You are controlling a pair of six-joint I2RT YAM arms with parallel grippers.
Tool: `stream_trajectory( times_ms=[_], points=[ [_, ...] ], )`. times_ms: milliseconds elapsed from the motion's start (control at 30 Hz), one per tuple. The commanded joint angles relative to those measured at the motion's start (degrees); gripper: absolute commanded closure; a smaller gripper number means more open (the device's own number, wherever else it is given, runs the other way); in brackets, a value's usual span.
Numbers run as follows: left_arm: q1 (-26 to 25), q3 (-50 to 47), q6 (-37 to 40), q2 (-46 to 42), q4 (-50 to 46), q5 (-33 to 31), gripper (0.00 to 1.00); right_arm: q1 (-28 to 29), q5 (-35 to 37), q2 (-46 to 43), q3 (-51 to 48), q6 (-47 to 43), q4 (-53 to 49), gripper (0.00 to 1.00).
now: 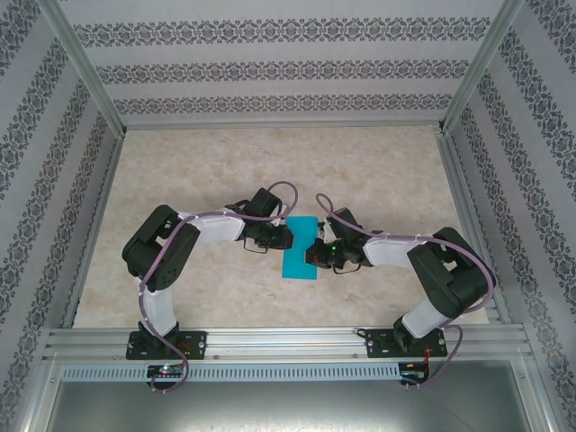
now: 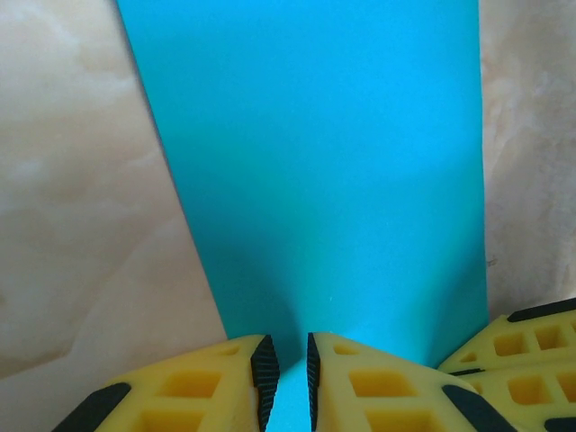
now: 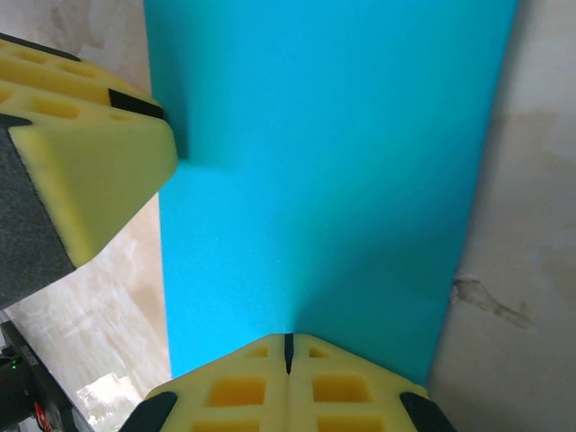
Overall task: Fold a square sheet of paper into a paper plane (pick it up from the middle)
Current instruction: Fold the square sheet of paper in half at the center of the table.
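Marbled tabletop; smooth teal paper, perhaps folded, between both foam grippers.

Wide bare table beyond the teal paper, open all the way to the patterned back wall. Bare too on the near side of the paper, up to the aluminium rail. Blocked on the paper's left edge by the left gripper, its yellow fingers narrowly apart over that edge. Blocked on the right edge by the right gripper, pads pressed together. Little room between the two above the paper. Hemmed at both sides by frame posts.
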Motion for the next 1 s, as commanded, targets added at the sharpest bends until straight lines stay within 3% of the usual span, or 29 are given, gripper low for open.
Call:
stream_trajectory(
  times_ms=[0,600,967],
  points=[
    [-1.0,-4.0,2.3,7.1,-8.3,-7.7,0.75,0.4,0.6,-0.8,-1.2,-1.5,-2.7,0.98],
    [-1.0,-3.3,2.9,8.6,-8.9,-7.9,0.75,2.3,-2.0,-7.3,-11.2,-2.6,-5.7,0.98],
    [-1.0,-2.7,2.9,8.5,-9.1,-7.7,0.75,3.8,1.7,-12.7,-9.4,-5.7,-18.1,0.98]
  ],
)
